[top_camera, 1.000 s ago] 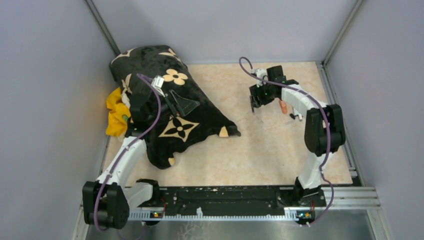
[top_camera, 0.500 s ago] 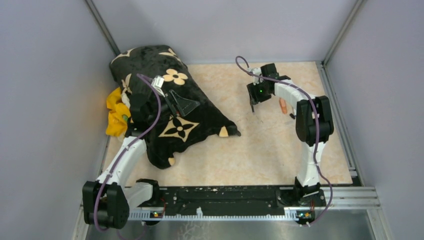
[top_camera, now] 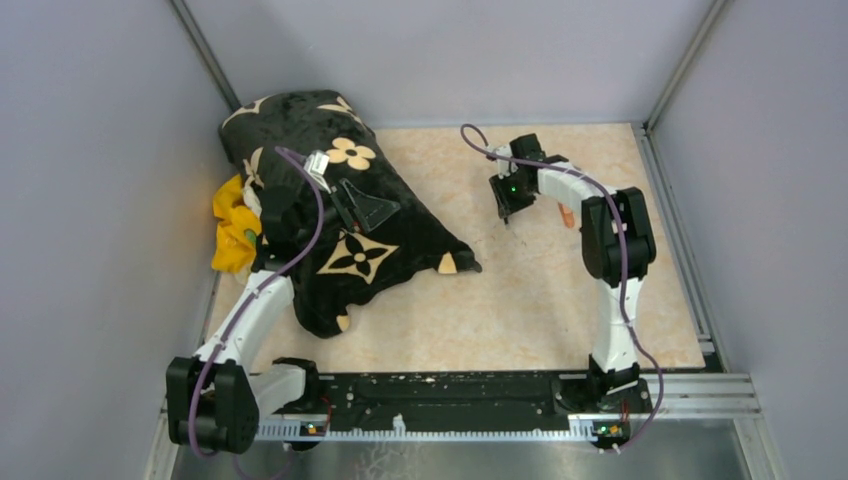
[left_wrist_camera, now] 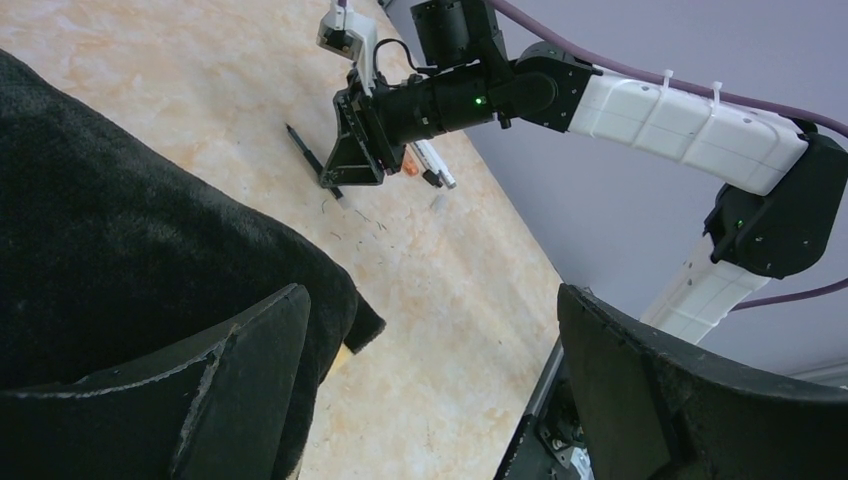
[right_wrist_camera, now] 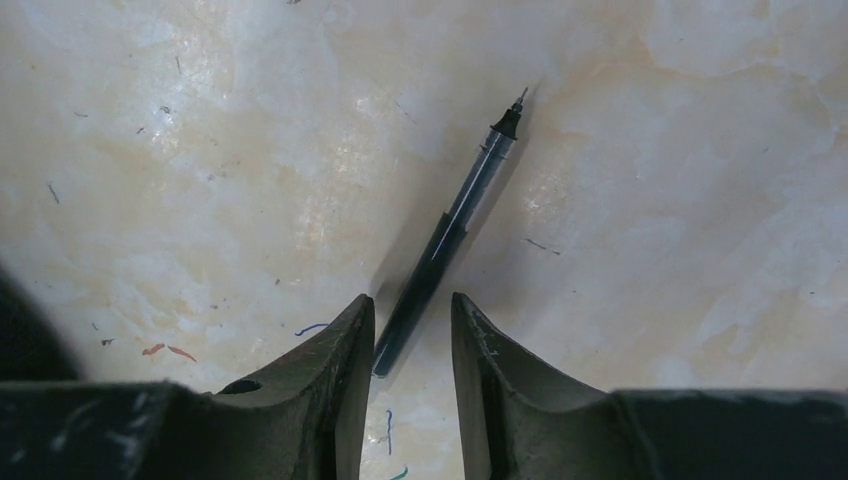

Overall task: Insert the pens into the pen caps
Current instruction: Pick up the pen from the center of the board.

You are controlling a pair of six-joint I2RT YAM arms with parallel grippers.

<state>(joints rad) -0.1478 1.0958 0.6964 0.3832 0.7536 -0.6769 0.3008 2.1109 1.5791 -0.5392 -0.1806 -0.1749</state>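
A very thin dark pen point(right_wrist_camera: 455, 225) lies on the marbled table, its tip pointing away from the wrist. My right gripper point(right_wrist_camera: 410, 305) is low over it, its jaws narrowly open on either side of the pen's rear end, not clamped. In the top view the right gripper point(top_camera: 507, 208) is at the far middle. An orange marker point(top_camera: 566, 215) and a white marker point(left_wrist_camera: 438, 167) lie just to its right. My left gripper point(left_wrist_camera: 430, 370) is wide open and empty above the black cloth point(top_camera: 340, 200). A black cap shows on a white marker.
The black cloth with beige flower prints covers the far left of the table, with a yellow object point(top_camera: 232, 225) at its left edge. Grey walls enclose the table point(top_camera: 520, 290). Small ink marks dot the surface.
My right arm has lowered its gripper over the thin dark pen. The left arm has not moved.
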